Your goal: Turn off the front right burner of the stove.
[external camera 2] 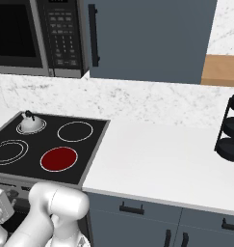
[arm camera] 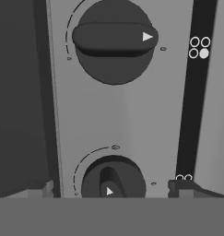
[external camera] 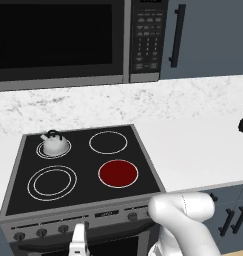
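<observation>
Two knobs faced the open hand [arm camera: 109,191] on the stove [external camera: 83,167], with nothing gripped. The front right burner [external camera: 118,173] glowed red, above and beyond the hand. By the look of it, the approach step was in hand; next, the fingers must close on the right knob. The upper knob [arm camera: 114,39] lay crosswise, its arrow pointing to the right in the hand view.

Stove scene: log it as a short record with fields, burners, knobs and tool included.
stove: black glass cooktop, grey knob panel
front right burner: red inside
kettle: white, on the back left ring
tool: open, fingers either side of the lower knob
lower knob: dark, close ahead in the hand view
upper knob: bar lying crosswise, white arrow at its end
</observation>
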